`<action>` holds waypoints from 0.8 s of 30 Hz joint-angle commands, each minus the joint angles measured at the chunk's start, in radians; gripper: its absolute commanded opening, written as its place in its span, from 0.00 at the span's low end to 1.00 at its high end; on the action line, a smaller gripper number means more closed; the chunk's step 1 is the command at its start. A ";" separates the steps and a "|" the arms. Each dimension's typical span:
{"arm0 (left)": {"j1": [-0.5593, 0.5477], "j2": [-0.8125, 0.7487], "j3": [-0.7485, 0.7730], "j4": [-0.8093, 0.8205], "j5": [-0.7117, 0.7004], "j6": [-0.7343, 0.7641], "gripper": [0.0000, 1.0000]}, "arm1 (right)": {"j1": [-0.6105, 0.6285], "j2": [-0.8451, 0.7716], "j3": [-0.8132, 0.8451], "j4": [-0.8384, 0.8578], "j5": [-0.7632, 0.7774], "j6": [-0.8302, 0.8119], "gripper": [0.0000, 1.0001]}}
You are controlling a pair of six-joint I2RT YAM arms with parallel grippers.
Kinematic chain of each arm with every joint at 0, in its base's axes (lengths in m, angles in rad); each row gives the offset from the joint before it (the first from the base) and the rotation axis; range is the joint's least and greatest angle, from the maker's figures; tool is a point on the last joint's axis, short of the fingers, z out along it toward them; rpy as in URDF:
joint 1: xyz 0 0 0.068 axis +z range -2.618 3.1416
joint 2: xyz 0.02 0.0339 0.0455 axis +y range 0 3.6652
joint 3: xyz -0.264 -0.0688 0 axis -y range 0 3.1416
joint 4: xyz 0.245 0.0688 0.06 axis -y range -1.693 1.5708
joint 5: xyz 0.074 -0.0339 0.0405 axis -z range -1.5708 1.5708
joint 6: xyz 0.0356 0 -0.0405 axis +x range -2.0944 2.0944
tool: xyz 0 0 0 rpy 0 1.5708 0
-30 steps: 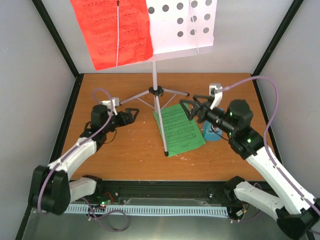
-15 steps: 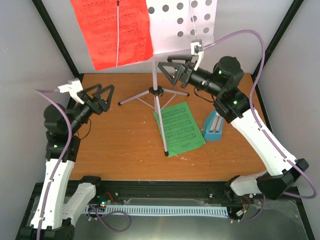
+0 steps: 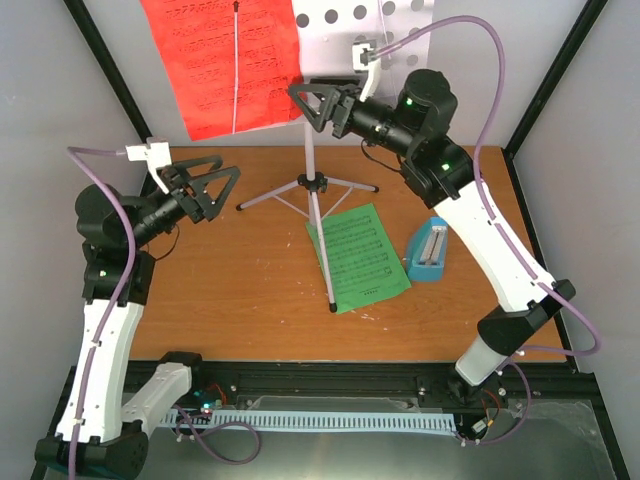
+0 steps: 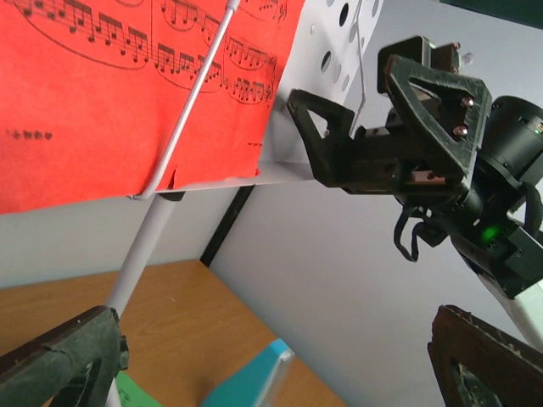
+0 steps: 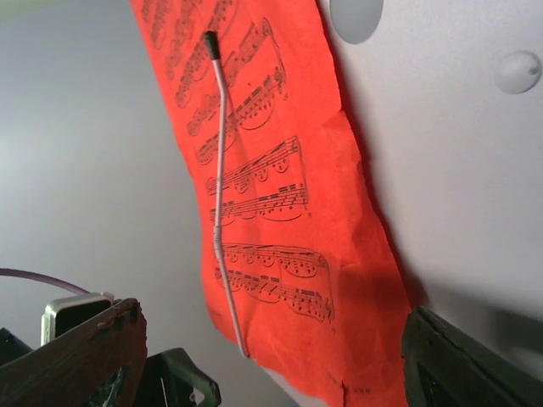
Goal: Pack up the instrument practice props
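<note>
The white hole-punched music stand (image 3: 365,45) rises at the back on silver tripod legs (image 3: 318,215). The red music sheet (image 3: 225,60) hangs on its left half under a thin wire clip; it fills the right wrist view (image 5: 280,212) and shows in the left wrist view (image 4: 110,93). The green sheet (image 3: 358,255) lies flat on the table. The blue metronome (image 3: 428,251) stands right of it. My left gripper (image 3: 210,185) is open, raised left of the stand. My right gripper (image 3: 318,103) is open, raised at the stand's lower edge beside the red sheet.
The wooden table (image 3: 250,300) is boxed in by grey walls and black frame posts (image 3: 110,80). The stand's pole (image 3: 322,250) and one tripod leg cross the table's middle. Purple cables loop above both arms.
Both arms have risen higher over the table. The right gripper moved up and left to the stand's lower edge. The left gripper lifted and swung away from the stand.
</note>
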 commanded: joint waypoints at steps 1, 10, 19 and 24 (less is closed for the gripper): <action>0.005 0.010 0.040 0.023 0.068 -0.037 0.99 | 0.025 0.055 0.089 -0.078 0.073 -0.036 0.81; 0.006 0.028 0.071 0.021 0.081 -0.025 1.00 | 0.043 0.108 0.162 -0.118 0.142 -0.077 0.78; 0.005 0.041 0.081 0.026 0.089 -0.026 0.99 | 0.056 0.187 0.277 -0.138 0.106 -0.071 0.67; 0.005 0.049 0.099 0.023 0.104 -0.026 0.99 | 0.064 0.208 0.292 -0.122 0.098 -0.066 0.48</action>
